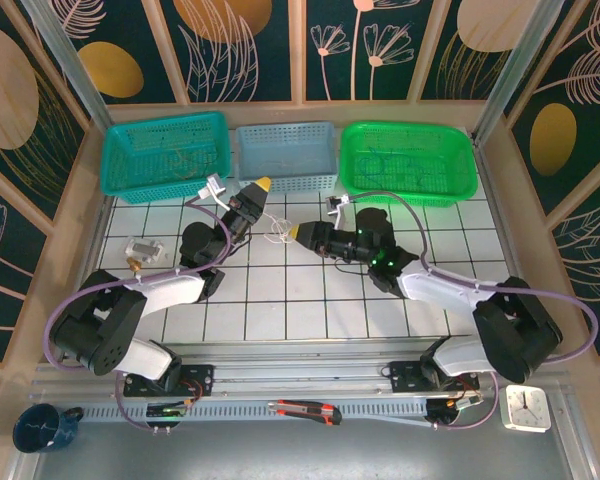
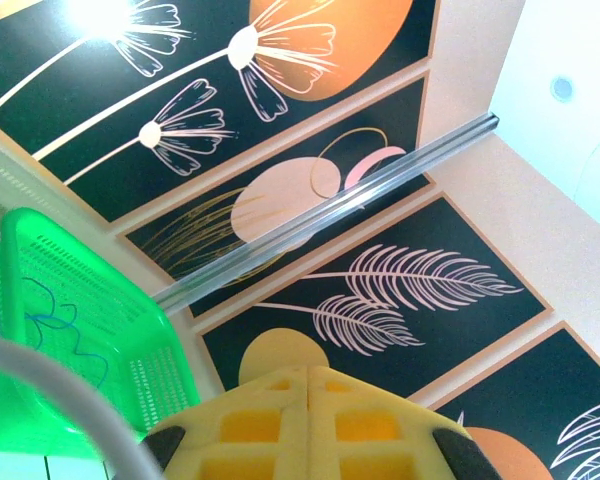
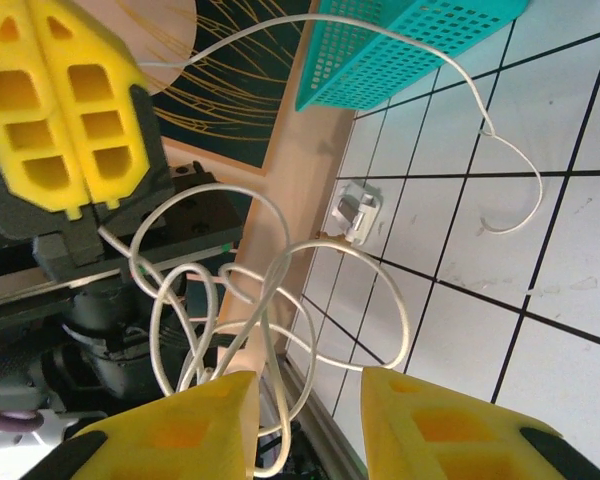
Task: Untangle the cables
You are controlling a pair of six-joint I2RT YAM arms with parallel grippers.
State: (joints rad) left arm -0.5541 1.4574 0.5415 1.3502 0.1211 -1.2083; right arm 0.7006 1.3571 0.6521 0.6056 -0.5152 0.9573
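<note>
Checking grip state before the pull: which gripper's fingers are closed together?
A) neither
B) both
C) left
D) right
C: the left gripper has its yellow fingers meeting with no gap, while the right gripper stands open, with the cables looping into the gap.

The left arm (image 1: 145, 295) and right arm (image 1: 440, 285) were black with white shells, purple cables (image 1: 48, 325) and yellow, pocketed gripper fingers (image 3: 420, 430).
</note>
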